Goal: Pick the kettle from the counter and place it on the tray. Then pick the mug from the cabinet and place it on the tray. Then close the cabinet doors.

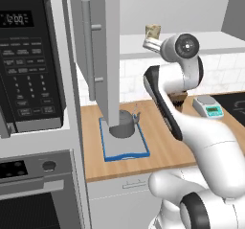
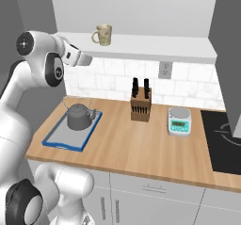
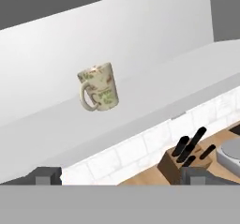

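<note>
The white arm (image 2: 19, 106) rises from its base, bends at a dark elbow joint high up, and reaches forward at about shelf height. Its wrist (image 1: 184, 48) is turned so the hand points level toward the back wall. The gripper (image 3: 119, 176) stands wide open with nothing between its jaws; in the hand view the two dark fingertips (image 3: 44, 175) sit far apart at the bottom edge.

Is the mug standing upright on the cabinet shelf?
Upright: the mug stands on its base on the white shelf, rim up, handle sideways.
</note>
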